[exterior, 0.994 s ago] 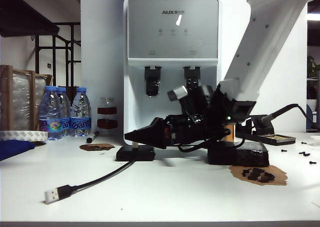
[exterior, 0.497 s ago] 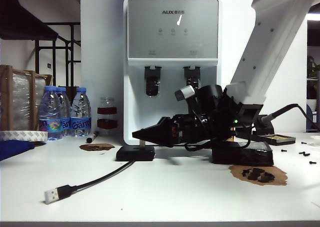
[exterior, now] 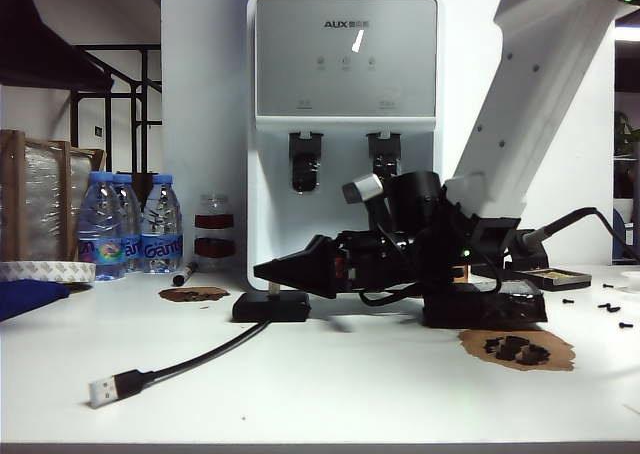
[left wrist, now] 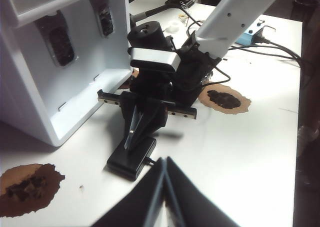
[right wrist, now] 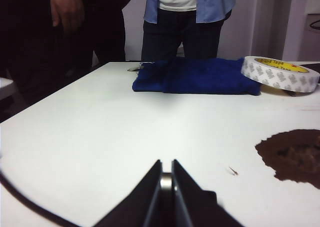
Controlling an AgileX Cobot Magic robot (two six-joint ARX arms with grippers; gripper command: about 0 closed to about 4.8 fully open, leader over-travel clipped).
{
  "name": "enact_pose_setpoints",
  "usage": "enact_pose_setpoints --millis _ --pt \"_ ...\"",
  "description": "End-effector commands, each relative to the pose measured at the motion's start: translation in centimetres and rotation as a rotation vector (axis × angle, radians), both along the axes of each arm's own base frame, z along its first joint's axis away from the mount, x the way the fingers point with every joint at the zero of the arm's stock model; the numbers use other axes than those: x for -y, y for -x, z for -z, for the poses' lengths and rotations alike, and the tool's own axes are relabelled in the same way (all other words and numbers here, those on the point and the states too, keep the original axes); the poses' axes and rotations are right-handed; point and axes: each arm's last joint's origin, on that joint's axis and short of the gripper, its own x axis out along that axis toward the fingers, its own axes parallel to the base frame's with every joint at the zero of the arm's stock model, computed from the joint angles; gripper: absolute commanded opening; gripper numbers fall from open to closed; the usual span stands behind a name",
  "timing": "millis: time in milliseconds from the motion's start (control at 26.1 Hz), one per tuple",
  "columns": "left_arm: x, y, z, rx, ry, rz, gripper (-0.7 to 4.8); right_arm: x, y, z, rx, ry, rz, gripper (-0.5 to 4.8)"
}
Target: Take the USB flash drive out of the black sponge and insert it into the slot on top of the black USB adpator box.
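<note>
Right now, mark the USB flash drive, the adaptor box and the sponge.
USB flash drive [right wrist: 166, 181], right wrist view, silvery end between the shut right gripper's fingers.
Black USB adaptor box [exterior: 271, 307], exterior view, front face.
Black sponge [exterior: 485, 310], exterior view, front face.

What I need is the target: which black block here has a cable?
The black USB adpator box, the flat one beneath the right pincer gripping the USB flash drive; left pincer hovers nearby. The thicker black sponge has none.

"AUX" – printed on grey front panel of water dispenser [exterior: 345, 59], approx 12 o'clock of the exterior view, followed by small characters too tiny to read. Blue labels on water bottles [exterior: 128, 246] at approx 9 o'clock show part of a word, "Gan…" – rest hidden. Tape roll [right wrist: 280, 73] has a printed pattern, unreadable.
</note>
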Motion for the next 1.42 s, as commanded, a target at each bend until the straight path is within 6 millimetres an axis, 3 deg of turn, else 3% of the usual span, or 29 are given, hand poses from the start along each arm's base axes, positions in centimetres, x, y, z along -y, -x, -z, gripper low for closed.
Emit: enact_pose_setpoints --millis 38,688,918,1109,1415 --pt "-0.1 0.0 0.0 0.010 -0.002 0.001 -0.04 -0.3 0.1 0.4 0.002 0.008 0.019 -0.04" --pt "-0.1 0.3 0.2 -0.040 0.000 -0.001 -0.04 0.1 1.7 2.1 0.024 0.011 0.060 -0.04" --pt "-0.1 0.3 0.4 -0.034 -0.027 -0.010 -0.04 -0.5 1.6 1.0 -0.048 -0.019 0.087 -0.05" --pt "-0.3 0.4 0.4 -0.035 -0.025 -0.010 -0.04 -1.0 1.8 1.0 -0.221 -0.001 0.116 -0.04" --pt "-0.3 0.4 0.4 -0.035 -0.022 -0.008 -0.04 -0.9 1.9 0.9 -0.273 0.013 0.047 -0.04"
